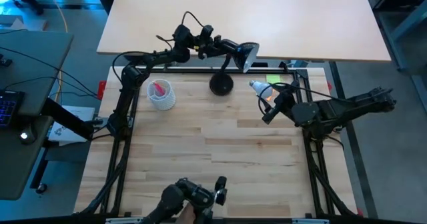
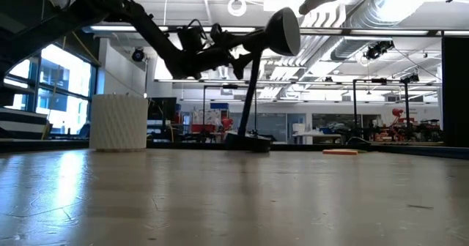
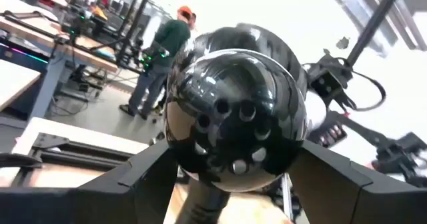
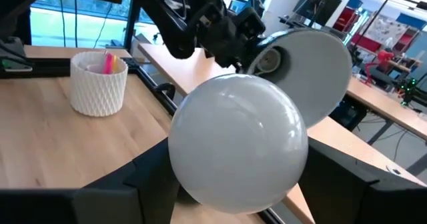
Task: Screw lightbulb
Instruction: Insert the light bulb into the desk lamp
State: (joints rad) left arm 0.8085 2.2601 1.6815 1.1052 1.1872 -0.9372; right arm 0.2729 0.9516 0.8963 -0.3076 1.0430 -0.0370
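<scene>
One lightbulb [image 4: 237, 141] in the right gripper's [image 1: 267, 93] jaws, one lamp [image 1: 230, 57] in the left gripper's [image 1: 212, 46] jaws.

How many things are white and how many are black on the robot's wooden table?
White: 2, the lightbulb held in the right gripper and the ribbed cup.
Black: 1, the desk lamp, its head gripped by the left gripper.
Pink: 1 bunch of items inside the cup; how many pieces, I cannot tell.
Total: 4
</scene>
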